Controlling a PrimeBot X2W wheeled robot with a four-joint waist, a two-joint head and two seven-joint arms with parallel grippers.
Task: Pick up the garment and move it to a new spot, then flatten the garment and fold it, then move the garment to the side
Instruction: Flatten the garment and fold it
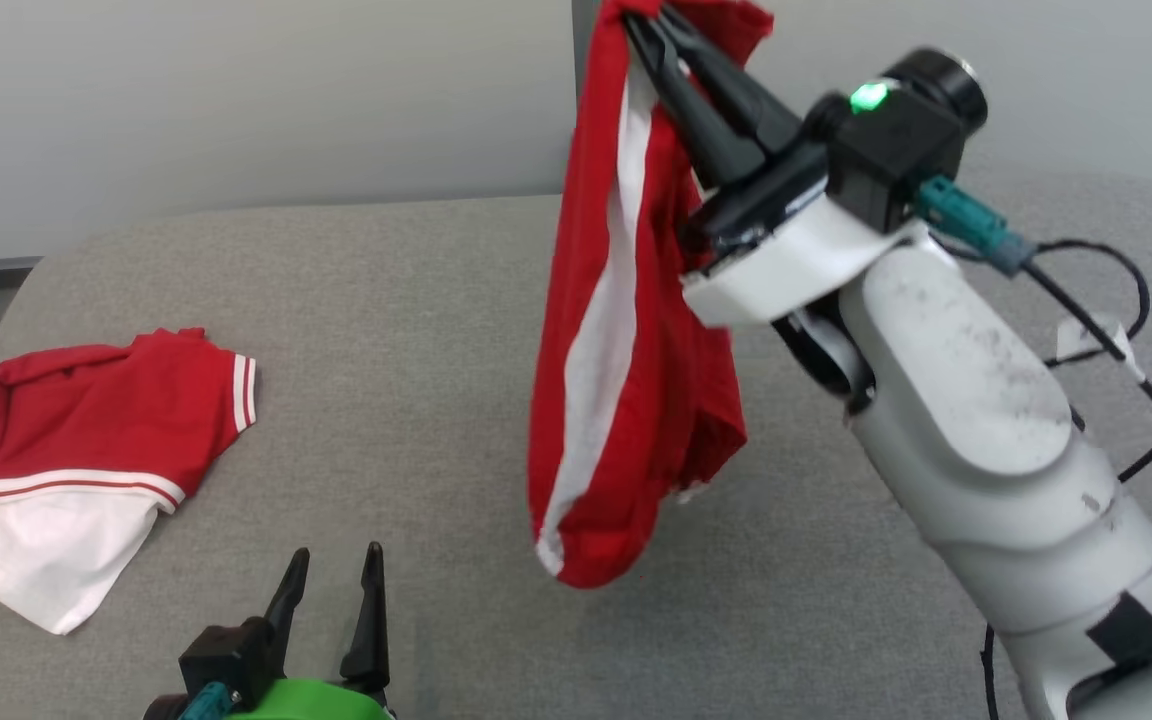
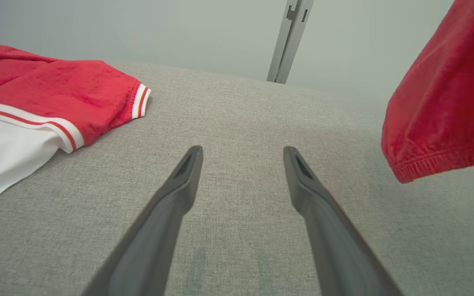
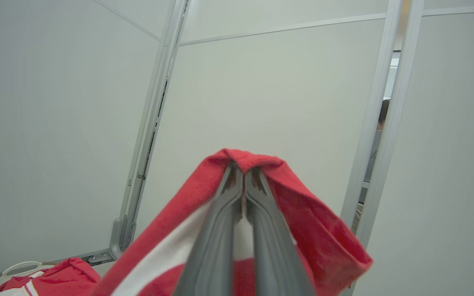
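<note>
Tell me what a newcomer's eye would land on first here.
A red garment with a white stripe dangles above the grey table in mid-scene, pinched at its top by the shut right claw. At the table's left lies a crumpled red-and-white shirt, and the left claw hovers open, empty, at the near edge.

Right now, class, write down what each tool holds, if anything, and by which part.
The right tool grips the hanging red garment by a bunched fold at its top; the left tool holds nothing.
</note>
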